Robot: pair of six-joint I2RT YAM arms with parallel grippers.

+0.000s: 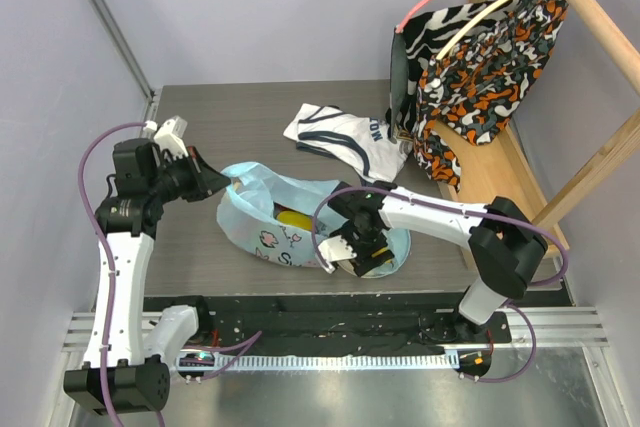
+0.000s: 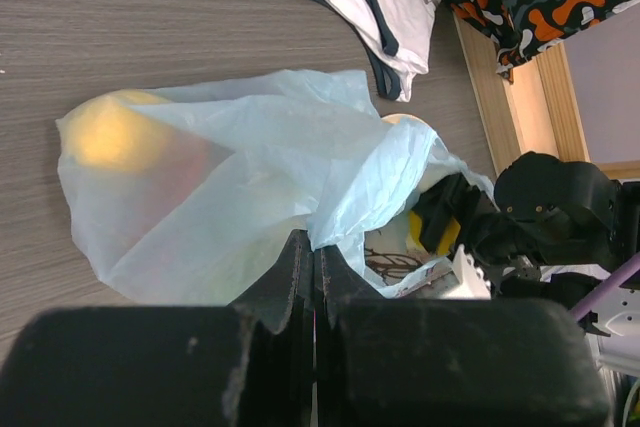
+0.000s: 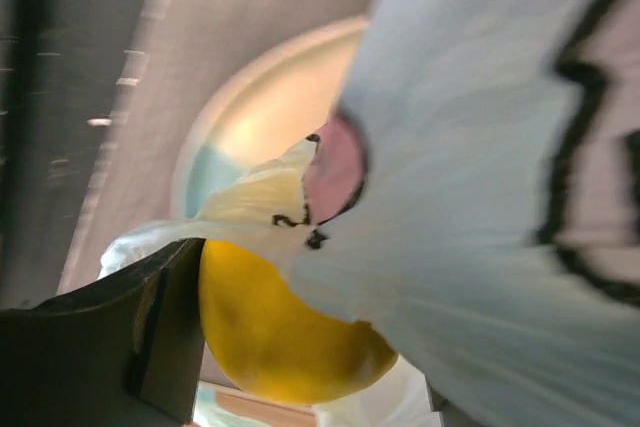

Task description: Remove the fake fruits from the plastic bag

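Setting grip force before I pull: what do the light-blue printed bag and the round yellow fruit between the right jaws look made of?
The light-blue printed carrier bag looks like thin plastic film: translucent, sharply creased, with a yellow shape showing through its wall. The round yellow fruit is probably moulded plastic: smooth, glossy and evenly coloured, with no natural blemishes. Whether it is hollow or solid cannot be told.

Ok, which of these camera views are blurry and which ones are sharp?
Right wrist view: smeared by motion in the background and much of the plastic bag, the yellow fruit and the bag edge by it fairly clear. Left wrist view: bag and table grain crisp, the left gripper a dark blurred mass in front. Top view: sharp, evenly lit.
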